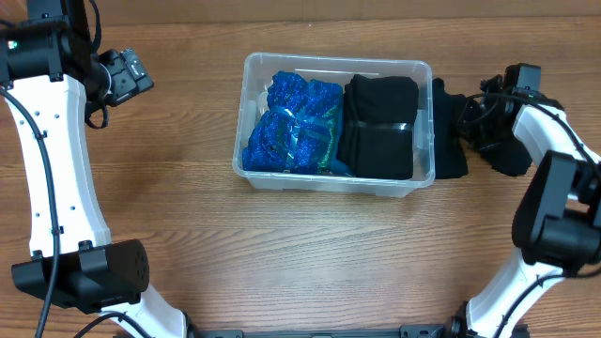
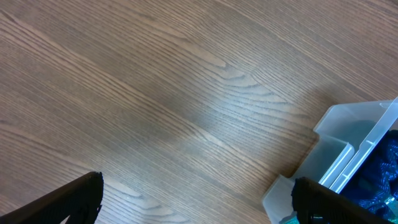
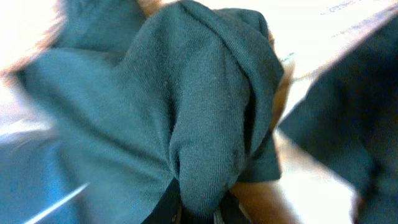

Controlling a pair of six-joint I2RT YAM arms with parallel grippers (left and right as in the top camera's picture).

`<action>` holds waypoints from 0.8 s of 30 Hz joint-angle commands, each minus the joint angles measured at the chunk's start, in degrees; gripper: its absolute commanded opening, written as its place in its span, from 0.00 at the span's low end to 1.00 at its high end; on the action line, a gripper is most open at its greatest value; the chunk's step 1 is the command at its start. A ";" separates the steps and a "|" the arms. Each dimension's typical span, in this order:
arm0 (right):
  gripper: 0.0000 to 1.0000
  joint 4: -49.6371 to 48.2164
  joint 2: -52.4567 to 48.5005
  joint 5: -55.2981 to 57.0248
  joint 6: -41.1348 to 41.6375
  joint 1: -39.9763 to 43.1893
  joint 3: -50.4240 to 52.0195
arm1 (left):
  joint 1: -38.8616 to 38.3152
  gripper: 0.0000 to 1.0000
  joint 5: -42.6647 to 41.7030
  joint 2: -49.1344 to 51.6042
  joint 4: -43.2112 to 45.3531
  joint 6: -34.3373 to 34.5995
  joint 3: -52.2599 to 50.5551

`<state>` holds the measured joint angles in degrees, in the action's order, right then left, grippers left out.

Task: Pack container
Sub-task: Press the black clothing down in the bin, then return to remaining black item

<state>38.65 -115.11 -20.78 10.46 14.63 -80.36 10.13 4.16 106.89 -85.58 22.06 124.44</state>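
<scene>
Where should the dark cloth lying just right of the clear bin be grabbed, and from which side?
Probably the raised, bunched fold of the dark cloth, pinched from above: it lies limp and crumpled beside the container's right wall, so a ridge gives the right pincer something to close on.

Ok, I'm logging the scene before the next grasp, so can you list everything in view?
container: one, clear, middle of the table
blue sparkly fabric: at least two bundles, blue, left half of the container
black folded cloth: one stack, black, right half of the container
dark cloth: two pieces, dark, on the table outside the container's right wall
table: one, brown wood grain, under everything
left gripper: one, black, open, above bare table left of the container
right gripper: one, black, apparently shut on a dark cloth
</scene>
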 commanded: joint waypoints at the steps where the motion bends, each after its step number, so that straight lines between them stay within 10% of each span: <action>1: 0.07 2.21 17.40 -2.29 -0.22 -0.22 -0.42 | -0.02 1.00 0.52 -0.07 0.11 -0.87 0.42; 7: 0.07 3.98 39.60 -2.45 6.23 -12.57 -0.39 | -0.02 1.00 0.52 -0.07 0.11 -0.87 0.42; 16: 0.04 0.59 22.67 15.56 42.36 -33.42 -0.26 | -0.04 1.00 0.52 -0.07 0.11 -0.87 0.42; 18: 0.56 -2.19 17.25 15.28 41.29 -34.21 -0.28 | -0.02 1.00 0.52 -0.07 0.11 -0.87 0.42; 24: 0.82 -3.74 24.83 16.22 24.06 -24.02 -0.79 | -0.02 1.00 0.52 -0.07 0.11 -0.87 0.42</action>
<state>35.33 -98.39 -6.81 43.09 -16.60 -80.23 10.13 4.14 106.89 -85.58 22.06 124.44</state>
